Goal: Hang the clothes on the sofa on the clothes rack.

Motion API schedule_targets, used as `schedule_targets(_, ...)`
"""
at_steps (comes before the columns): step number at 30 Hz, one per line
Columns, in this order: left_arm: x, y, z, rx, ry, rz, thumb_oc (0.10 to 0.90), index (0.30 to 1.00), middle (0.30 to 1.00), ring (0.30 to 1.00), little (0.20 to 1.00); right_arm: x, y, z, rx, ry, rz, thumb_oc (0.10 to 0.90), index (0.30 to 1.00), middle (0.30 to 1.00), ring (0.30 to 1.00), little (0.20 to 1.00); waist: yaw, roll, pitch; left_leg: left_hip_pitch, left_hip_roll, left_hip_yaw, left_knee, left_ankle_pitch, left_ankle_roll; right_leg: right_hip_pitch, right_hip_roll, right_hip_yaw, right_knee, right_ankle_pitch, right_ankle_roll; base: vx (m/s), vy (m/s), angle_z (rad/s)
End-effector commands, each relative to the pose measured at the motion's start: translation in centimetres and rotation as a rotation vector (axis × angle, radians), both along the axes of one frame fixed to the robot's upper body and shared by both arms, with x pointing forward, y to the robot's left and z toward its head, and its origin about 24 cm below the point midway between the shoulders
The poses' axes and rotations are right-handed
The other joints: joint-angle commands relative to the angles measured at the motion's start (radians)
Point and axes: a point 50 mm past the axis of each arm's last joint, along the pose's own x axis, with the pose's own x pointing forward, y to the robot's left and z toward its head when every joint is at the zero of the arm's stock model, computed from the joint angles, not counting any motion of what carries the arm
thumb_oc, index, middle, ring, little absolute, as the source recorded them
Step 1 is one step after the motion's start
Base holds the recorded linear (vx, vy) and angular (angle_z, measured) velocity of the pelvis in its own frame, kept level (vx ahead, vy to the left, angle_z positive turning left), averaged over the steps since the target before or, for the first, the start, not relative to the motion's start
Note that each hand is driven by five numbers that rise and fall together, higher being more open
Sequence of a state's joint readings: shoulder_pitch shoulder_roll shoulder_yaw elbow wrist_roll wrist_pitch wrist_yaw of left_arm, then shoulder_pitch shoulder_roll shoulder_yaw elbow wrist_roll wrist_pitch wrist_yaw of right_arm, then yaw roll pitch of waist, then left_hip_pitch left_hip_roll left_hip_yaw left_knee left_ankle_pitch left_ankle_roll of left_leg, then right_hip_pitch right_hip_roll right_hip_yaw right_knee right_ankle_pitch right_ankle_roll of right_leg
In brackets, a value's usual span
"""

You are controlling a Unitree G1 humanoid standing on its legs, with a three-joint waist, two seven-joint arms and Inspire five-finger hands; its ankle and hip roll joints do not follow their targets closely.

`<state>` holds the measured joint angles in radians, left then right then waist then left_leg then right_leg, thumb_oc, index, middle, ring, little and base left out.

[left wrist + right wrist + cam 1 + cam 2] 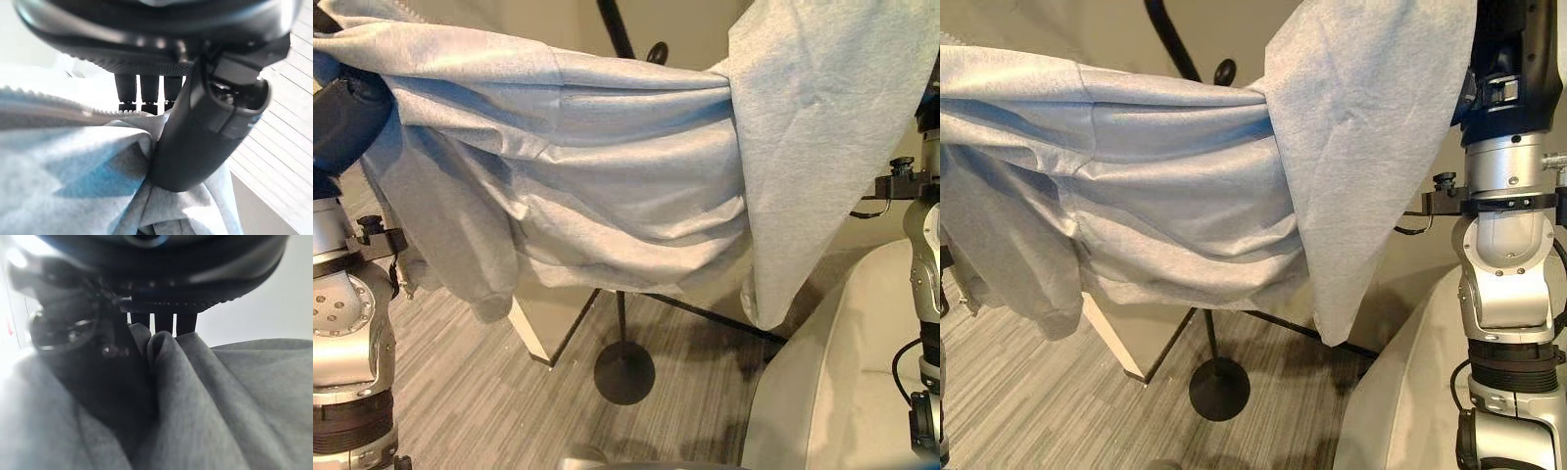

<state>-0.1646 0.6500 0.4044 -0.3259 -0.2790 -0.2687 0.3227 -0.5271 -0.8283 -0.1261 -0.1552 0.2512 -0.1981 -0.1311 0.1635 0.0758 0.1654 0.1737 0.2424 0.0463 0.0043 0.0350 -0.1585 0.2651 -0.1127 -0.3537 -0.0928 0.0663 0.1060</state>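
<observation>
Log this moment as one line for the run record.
phase: carrying to rack | left hand: shut on grey garment | right hand: shut on grey garment | garment: stretched between both hands, off sofa | clothes rack: behind garment

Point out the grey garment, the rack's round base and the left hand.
grey garment (636,186), left eye view, its stretched middle.
rack base (625,372), left eye view, the disc's top.
left hand (205,132), left wrist view, its thumb on the cloth.
</observation>
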Motion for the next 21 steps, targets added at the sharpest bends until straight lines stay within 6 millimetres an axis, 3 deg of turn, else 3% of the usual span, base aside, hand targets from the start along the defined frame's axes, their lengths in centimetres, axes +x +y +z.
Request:
schedule_targets(1,-1.2,0.7,3.3,0.074,-0.14,0.104,0.4,0.3,0.3,0.3,0.3,-1.3,0.0,5.0,-0.044,-0.198,-0.051,0.4,0.3,0.3,0.3,0.3,-0.005,-0.049,-0.068,-0.107,-0.003,-0.051,0.005,0.05,-0.049,0.087,0.068,0.026,0.006,-0.234,-0.07,0.03,0.059,0.13)
schedule_targets(5,0.4,2.7,4.1,0.116,-0.058,0.225,0.4,0.3,0.3,0.3,0.3,-0.6,0.0,5.9,-0.045,-0.21,-0.094,0.4,0.3,0.3,0.3,0.3,-0.014,-0.053,-0.086,-0.101,-0.005,-0.023,-0.047,0.054,-0.044,0.062,0.057,0.018,0.006,-0.222,-0.051,0.04,0.096,0.07)
schedule_targets(10,2.3,4.0,6.7,0.203,0.001,0.307,0.4,0.3,0.3,0.3,0.3,0.4,0.3,7.0,-0.033,-0.218,-0.116,0.4,0.3,0.3,0.3,0.3,-0.028,-0.062,-0.101,-0.089,-0.015,0.005,-0.081,0.056,-0.032,0.039,0.038,0.024,0.006,-0.205,-0.03,0.05,0.113,-0.12)
schedule_targets(12,4.7,3.4,8.3,0.252,0.058,0.3,0.4,0.3,0.3,0.3,0.3,1.3,0.7,7.8,-0.057,-0.214,-0.165,0.4,0.3,0.3,0.3,0.3,-0.057,-0.069,-0.115,-0.085,-0.028,0.023,-0.091,0.041,-0.02,0.021,0.02,0.023,0.006,-0.191,-0.011,0.07,0.181,-0.07)
schedule_targets(13,4.9,3.3,8.4,0.252,0.057,0.298,0.4,0.3,0.3,0.3,0.3,1.3,0.6,7.9,-0.056,-0.217,-0.169,0.4,0.3,0.3,0.3,0.3,-0.055,-0.07,-0.115,-0.086,-0.029,0.023,-0.09,0.04,-0.019,0.02,0.019,0.023,0.006,-0.19,-0.01,0.04,0.127,-0.02)
schedule_targets(15,6.7,1.6,9.5,0.3,0.066,0.267,0.4,0.3,0.3,0.3,0.3,2.0,0.7,8.3,-0.053,-0.21,-0.207,0.4,0.3,0.3,0.3,0.3,-0.077,-0.077,-0.121,-0.087,-0.039,0.035,-0.092,0.03,-0.011,0.008,0.007,0.026,0.006,-0.179,0.002,0.05,0.138,-0.05)
schedule_targets(21,9.2,-1.6,10.9,0.374,0.068,0.267,0.4,0.3,0.3,0.3,0.3,3.0,0.8,8.2,-0.044,-0.177,-0.242,0.4,0.3,0.3,0.3,0.3,-0.095,-0.102,-0.127,-0.088,-0.053,0.054,-0.092,0.011,0.007,-0.012,-0.015,0.042,0.006,-0.167,0.019,0.05,0.107,-0.09)
